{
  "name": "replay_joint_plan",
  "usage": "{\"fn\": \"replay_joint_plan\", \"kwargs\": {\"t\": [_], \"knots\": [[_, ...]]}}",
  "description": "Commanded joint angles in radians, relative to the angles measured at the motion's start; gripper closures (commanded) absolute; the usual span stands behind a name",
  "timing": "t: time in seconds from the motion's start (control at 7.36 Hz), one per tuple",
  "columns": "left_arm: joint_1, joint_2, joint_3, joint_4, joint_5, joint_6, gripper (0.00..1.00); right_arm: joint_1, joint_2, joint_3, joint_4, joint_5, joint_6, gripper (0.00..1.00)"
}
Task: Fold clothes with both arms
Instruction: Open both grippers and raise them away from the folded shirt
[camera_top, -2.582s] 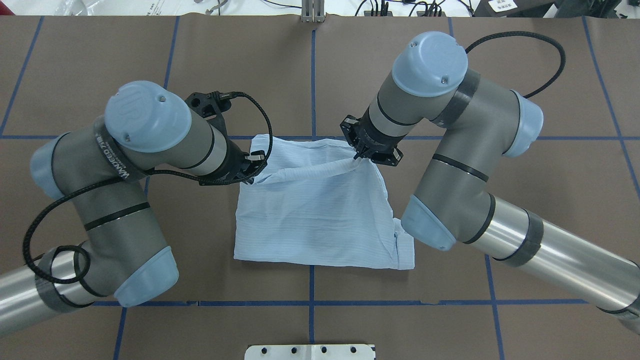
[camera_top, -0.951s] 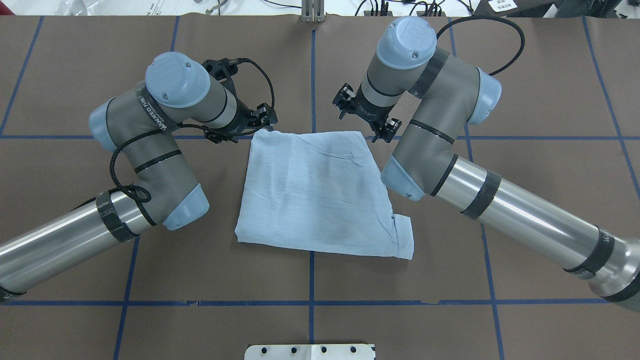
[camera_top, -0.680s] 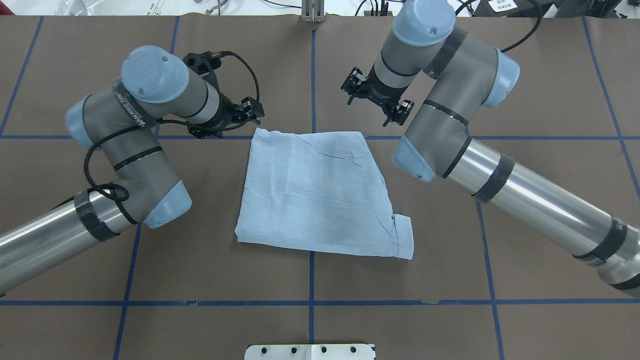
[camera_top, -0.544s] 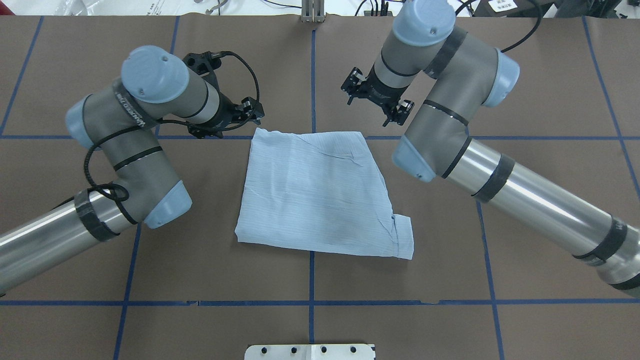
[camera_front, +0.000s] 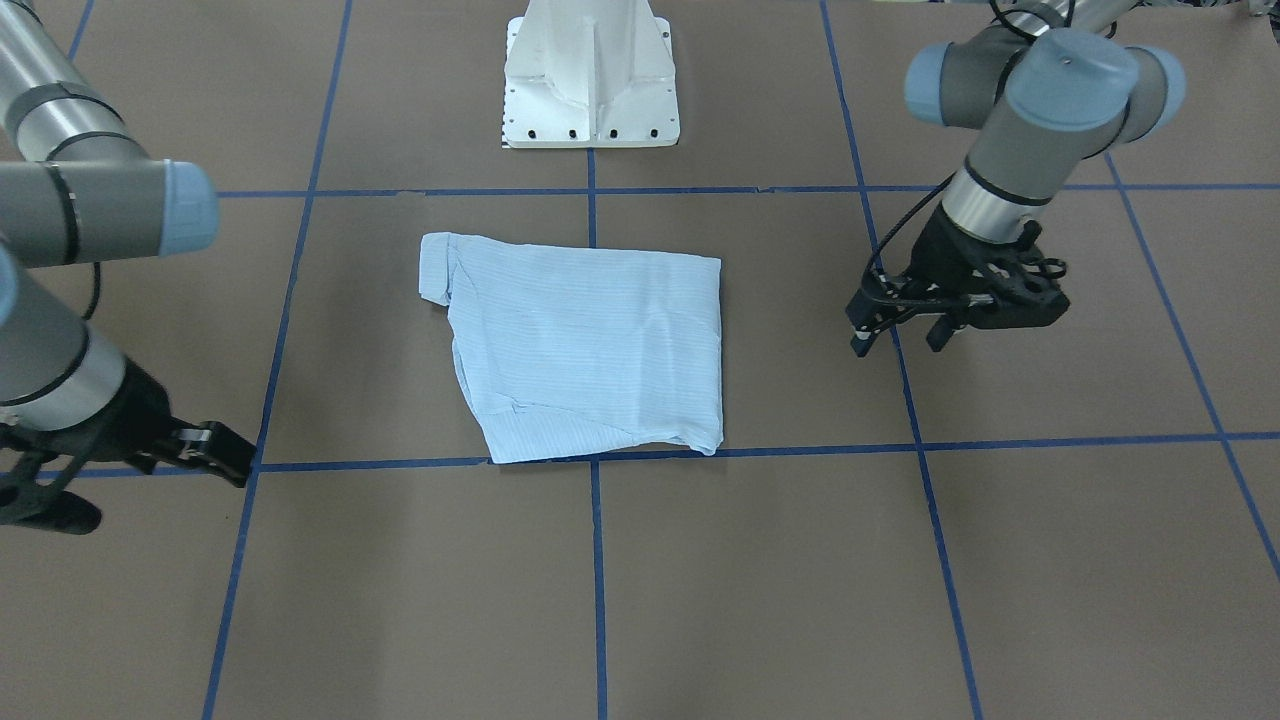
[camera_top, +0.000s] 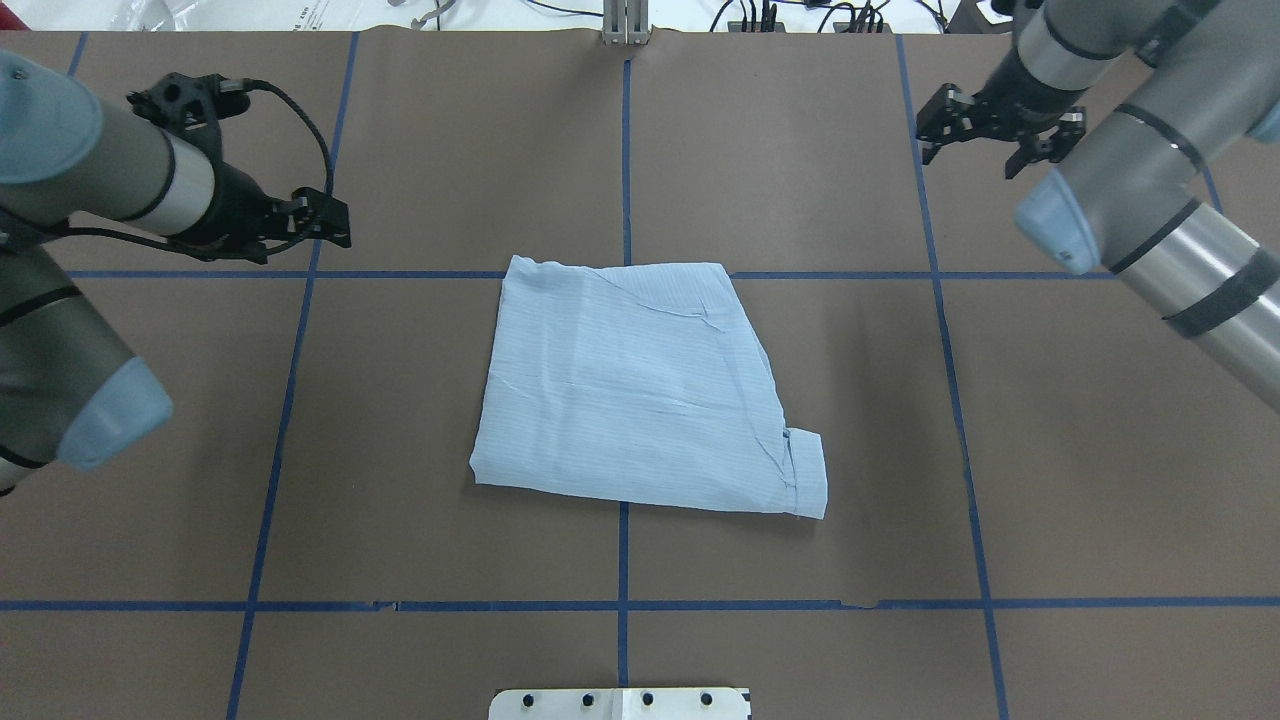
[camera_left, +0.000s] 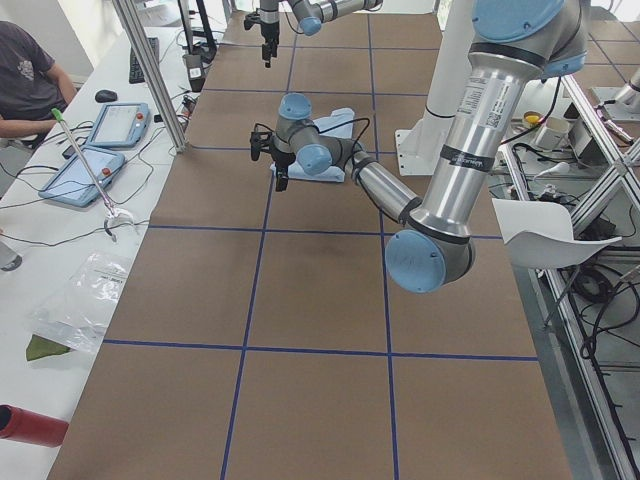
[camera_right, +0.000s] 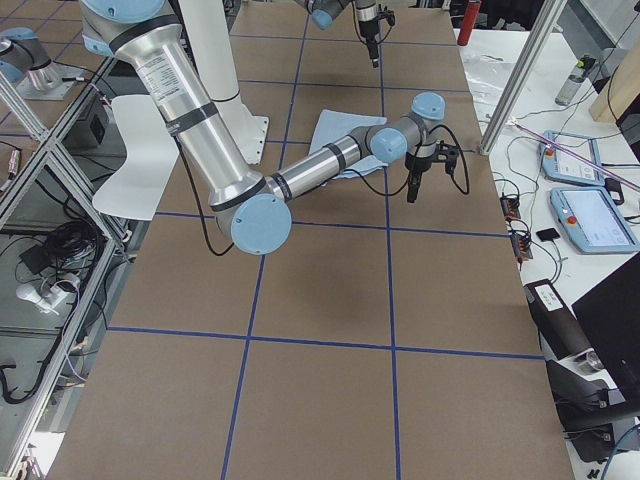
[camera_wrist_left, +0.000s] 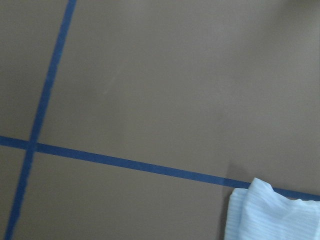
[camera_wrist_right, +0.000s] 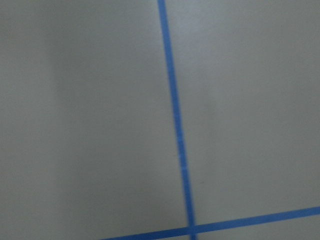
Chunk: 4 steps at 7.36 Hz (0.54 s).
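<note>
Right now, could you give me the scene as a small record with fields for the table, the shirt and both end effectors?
Table: brown cover with a blue tape grid
Garment: pale blue striped shirt, folded, lying flat near the middle
Left end effector: open, empty, apart from the shirt
Right end effector: open, empty, apart from the shirt

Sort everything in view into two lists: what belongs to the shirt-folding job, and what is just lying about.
Job: shirt; left gripper, open; right gripper, open.
Lying about: white pedestal base; tablets; plastic bag.
</note>
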Motion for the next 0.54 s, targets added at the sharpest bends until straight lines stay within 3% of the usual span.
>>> {"fn": "replay_joint_plan", "kwargs": {"t": [0.0,0.41], "knots": [[-0.148,0.139,-0.055,0.026,-0.074,0.25,0.0,0.141,-0.077,-0.008,-0.089,0.008,-0.402,0.0],[-0.397,0.315,-0.035,0.026,-0.192,0.705,0.0,0.296,-0.221,-0.005,-0.104,0.098,-0.7,0.0]]}}
